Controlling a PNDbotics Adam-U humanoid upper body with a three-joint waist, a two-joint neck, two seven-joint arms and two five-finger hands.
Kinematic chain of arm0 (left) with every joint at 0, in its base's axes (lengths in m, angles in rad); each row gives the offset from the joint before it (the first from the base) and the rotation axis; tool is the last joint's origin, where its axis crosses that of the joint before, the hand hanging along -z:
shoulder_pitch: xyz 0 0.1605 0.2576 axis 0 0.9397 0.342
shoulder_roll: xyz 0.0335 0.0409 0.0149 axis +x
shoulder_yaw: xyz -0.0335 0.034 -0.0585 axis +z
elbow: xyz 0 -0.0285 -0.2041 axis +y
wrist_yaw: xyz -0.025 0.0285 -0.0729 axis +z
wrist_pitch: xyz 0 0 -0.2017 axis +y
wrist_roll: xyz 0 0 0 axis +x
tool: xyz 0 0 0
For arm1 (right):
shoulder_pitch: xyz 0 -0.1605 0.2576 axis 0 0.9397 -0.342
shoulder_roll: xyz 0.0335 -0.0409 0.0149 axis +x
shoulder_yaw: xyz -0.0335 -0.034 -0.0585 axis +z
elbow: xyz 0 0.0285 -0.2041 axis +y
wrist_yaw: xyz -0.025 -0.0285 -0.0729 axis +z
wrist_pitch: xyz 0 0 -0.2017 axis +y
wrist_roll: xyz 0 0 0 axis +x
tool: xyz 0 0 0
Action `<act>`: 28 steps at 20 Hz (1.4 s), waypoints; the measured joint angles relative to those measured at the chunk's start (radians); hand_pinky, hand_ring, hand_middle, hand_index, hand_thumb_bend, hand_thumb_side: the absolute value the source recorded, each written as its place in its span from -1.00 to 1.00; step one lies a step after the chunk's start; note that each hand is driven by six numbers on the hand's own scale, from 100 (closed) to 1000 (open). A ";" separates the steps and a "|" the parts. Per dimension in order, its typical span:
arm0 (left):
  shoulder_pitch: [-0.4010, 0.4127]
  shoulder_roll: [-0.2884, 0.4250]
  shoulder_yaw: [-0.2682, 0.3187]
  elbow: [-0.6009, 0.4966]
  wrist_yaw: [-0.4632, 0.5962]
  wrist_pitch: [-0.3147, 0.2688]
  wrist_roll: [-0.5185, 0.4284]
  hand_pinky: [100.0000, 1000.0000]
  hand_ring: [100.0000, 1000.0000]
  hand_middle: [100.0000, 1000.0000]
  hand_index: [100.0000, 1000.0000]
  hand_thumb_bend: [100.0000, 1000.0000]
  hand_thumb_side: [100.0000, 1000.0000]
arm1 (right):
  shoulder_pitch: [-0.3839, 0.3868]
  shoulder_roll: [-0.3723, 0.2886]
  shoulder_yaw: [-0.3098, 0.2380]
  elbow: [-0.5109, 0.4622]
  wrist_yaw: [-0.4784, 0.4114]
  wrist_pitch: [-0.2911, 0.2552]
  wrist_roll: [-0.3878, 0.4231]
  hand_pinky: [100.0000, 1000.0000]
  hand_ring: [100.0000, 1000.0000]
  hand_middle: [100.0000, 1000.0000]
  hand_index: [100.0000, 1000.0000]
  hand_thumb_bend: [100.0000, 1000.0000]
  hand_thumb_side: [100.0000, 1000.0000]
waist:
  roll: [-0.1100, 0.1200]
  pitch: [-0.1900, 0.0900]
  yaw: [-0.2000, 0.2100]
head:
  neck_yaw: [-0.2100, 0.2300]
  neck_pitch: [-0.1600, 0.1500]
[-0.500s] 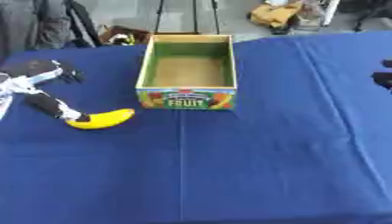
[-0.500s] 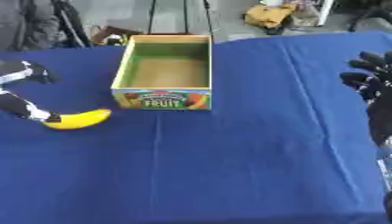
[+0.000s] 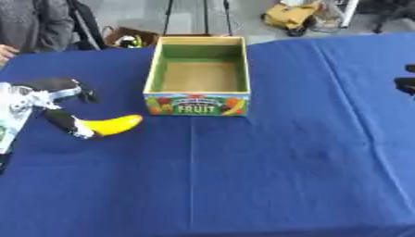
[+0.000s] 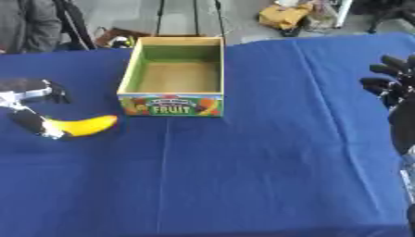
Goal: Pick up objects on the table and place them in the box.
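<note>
Left robot hand [image 3: 57, 109] reaches for one end of the banana [image 3: 113, 125] near the desk's [image 3: 243, 176] left edge; lift it clear before swinging over the empty fruit box [image 3: 198, 76].

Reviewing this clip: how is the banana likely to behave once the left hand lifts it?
The banana looks stiff and curved, so it should probably keep its shape when raised. The left hand meets it only at one end, so the free end may swing or sag. Its smooth skin could slip, and lying flat it seems unlikely to roll.
</note>
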 measured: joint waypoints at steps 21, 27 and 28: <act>-0.020 -0.032 0.000 0.076 -0.035 -0.021 0.034 0.58 0.45 0.39 0.55 0.37 -0.15 | 0.000 0.001 0.000 0.003 0.000 0.000 0.004 0.59 0.29 0.34 0.58 -1.00 0.86 | -0.004 -0.001 -0.004 | 0.001 0.000; -0.037 -0.045 0.000 0.121 -0.074 -0.011 0.067 0.58 0.45 0.39 0.55 0.35 -0.16 | 0.000 0.005 0.000 0.005 0.000 0.001 0.004 0.59 0.29 0.34 0.58 -1.00 0.86 | -0.004 -0.001 -0.005 | 0.001 0.000; -0.040 -0.048 0.000 0.126 -0.079 -0.011 0.070 0.58 0.45 0.38 0.55 0.34 -0.18 | 0.000 0.006 0.000 0.005 0.000 0.001 0.005 0.59 0.29 0.34 0.58 -1.00 0.86 | -0.004 -0.001 -0.005 | 0.001 0.000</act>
